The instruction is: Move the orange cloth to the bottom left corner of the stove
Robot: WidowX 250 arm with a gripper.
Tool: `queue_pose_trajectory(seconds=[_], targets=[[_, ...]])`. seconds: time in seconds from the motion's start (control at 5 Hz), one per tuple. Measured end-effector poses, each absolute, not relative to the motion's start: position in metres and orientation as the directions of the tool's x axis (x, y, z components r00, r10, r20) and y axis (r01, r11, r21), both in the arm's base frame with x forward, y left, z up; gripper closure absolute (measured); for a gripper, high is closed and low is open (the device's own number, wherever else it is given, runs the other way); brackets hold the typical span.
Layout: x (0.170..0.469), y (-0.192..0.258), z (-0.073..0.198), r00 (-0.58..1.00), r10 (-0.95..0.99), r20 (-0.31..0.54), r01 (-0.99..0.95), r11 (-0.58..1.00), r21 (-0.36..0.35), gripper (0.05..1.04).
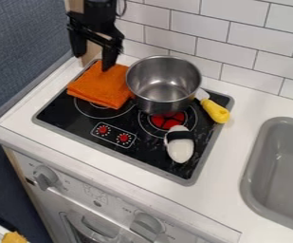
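The orange cloth (100, 87) lies folded at the stove's (61, 112) back left corner, beside the pot (164, 90). Light and limp, it should pinch easily mid-fold. The hand (92, 61) is empty above it, fingers well apart.

The stove (61, 114) has open room at its near left corner, and a bare strip runs right past the red-marked controls (114, 135) — up to the black-banded white toy (181, 151). Just right of the orange cloth (101, 88), the tall steel pot (158, 100) blocks low passage; a yellow handle (215, 111) juts beyond. Tiled wall (237, 33) bounds the far side, a blue-grey panel (22, 52) the left.
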State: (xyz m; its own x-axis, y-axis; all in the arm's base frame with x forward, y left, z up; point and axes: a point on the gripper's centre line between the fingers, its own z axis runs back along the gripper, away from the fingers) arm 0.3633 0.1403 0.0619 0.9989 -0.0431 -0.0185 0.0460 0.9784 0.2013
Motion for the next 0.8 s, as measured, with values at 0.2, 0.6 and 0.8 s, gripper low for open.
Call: queue_pose_trajectory(seconds=[0.2, 0.6, 0.8], targets=[[0.376, 0.137, 0.044, 0.999, -0.050, -0.019, 0.052, 0.987, 0.149, 0.079], [0.382, 0.150, 0.021, 1.000, -0.008, 0.013, 0.007, 0.997, 0.079, 0.079], [0.368, 0.155, 0.011, 0.999, -0.016, 0.051, 0.013, 0.998, 0.056, 0.079]])
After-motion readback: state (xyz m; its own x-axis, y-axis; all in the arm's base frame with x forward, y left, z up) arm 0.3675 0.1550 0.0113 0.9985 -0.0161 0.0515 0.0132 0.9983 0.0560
